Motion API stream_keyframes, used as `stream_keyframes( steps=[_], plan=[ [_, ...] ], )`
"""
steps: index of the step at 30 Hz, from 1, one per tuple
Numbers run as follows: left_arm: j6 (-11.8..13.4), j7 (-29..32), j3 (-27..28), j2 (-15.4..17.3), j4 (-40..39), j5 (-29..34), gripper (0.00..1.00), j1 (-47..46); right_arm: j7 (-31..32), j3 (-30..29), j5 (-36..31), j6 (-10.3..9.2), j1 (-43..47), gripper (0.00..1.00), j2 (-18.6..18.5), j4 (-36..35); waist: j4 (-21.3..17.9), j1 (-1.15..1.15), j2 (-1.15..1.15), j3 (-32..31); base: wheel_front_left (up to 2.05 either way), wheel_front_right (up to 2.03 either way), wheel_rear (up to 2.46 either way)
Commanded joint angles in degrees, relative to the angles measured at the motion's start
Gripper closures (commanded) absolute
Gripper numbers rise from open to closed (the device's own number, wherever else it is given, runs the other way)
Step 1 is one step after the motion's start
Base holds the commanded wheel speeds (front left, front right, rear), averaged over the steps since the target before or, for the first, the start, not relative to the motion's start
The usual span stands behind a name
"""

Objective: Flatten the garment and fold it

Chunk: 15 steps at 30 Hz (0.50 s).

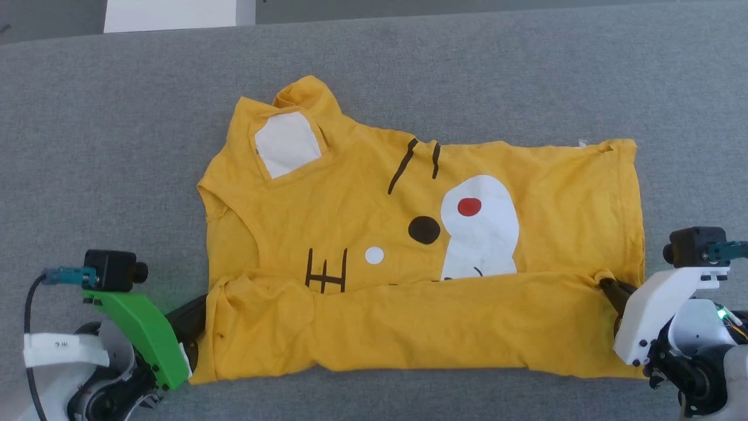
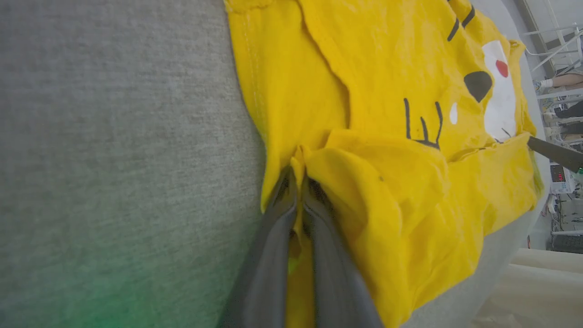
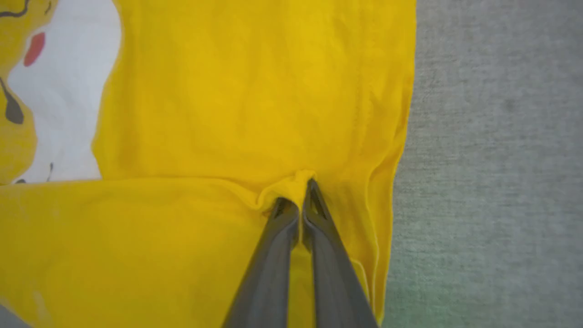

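The garment [image 1: 421, 245], a bright yellow T-shirt with a white-patched animal face print, lies across the grey table [image 1: 117, 146], its near edge folded over onto the front as a long band. My left gripper [image 1: 201, 313] is shut on the band's left end, and the cloth [image 2: 391, 196] bunches between its fingers [image 2: 273, 237]. My right gripper [image 1: 608, 287] is shut on the band's right end near the hem. There a small pinch of the fabric [image 3: 255, 114] rises between its fingertips [image 3: 314, 205].
Grey felt surface [image 3: 492, 136] lies open on all sides of the shirt. A white panel [image 1: 175, 14] stands beyond the table's far edge. In the left wrist view, racks and equipment [image 2: 562, 182] show past the table.
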Motion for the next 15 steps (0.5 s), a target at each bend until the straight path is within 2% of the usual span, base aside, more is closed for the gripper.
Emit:
stream_keyframes(
  steps=[1, 5, 6, 7, 8, 9, 10, 13, 15],
  plan=[
    [0.0, 1.4, -0.9, -0.7, 1.3, -0.8, 1.00, -0.4, 1.3, 0.6, -0.9, -0.11, 0.4, 0.96, 0.5, 2.5, 0.1, 0.00, 0.00, 0.0, 0.00, 0.00, 0.00],
    [-0.2, 2.7, -1.4, -1.8, 3.2, -1.6, 1.00, -0.8, 1.7, 0.2, -1.4, -0.11, 0.2, 0.93, 0.9, 4.1, 0.2, 0.00, 0.00, -0.2, 0.00, 0.00, 0.00],
    [-0.3, 2.7, -1.4, -2.1, 3.6, -1.8, 1.00, -0.8, 1.9, -0.2, -1.4, -0.11, 0.2, 0.82, 1.1, 4.5, 0.3, 0.00, 0.00, -0.3, 0.00, 0.00, 0.00],
    [-0.3, 2.5, -1.3, -2.4, 3.9, -1.9, 1.00, -0.9, 2.2, -0.7, -1.4, -0.11, 0.2, 0.58, 1.3, 4.9, 0.3, 0.00, 0.00, -0.4, 0.00, 0.00, 0.00],
    [-0.4, 2.2, -1.1, -2.7, 4.3, -2.1, 1.00, -0.8, 2.7, -1.1, -1.4, -0.11, 0.2, 0.00, 1.6, 5.0, 0.4, 0.00, 0.00, -0.6, 0.00, 0.00, 0.00],
    [-0.4, 1.8, -1.0, -2.9, 4.4, -2.3, 0.82, -0.7, 2.9, -1.5, -1.2, -0.11, 0.2, 0.00, 1.8, 4.8, 0.5, 0.00, 0.00, -0.8, 0.00, 0.00, 0.00],
    [-0.5, 1.4, -0.6, -3.0, 4.5, -2.6, 0.54, -0.6, 3.1, -2.2, -1.0, -0.11, 0.2, 0.00, 2.0, 4.4, 0.5, 0.00, 0.00, -1.2, 0.00, 0.00, 0.00],
    [-0.8, 0.4, 0.2, -2.8, 3.7, -3.9, 0.00, 0.3, 4.5, -3.3, -0.4, -0.11, 0.9, 0.00, 2.3, 2.0, 0.7, 0.00, 0.00, -2.3, 0.00, 0.00, 0.00],
    [-0.9, -0.7, 0.8, -2.4, 2.7, -4.4, 0.00, 1.2, 6.1, -4.3, 0.2, -0.11, 1.9, 0.00, 2.5, -0.4, 0.9, 0.00, 0.00, -3.3, 0.00, 0.00, 0.00]
  ],
)
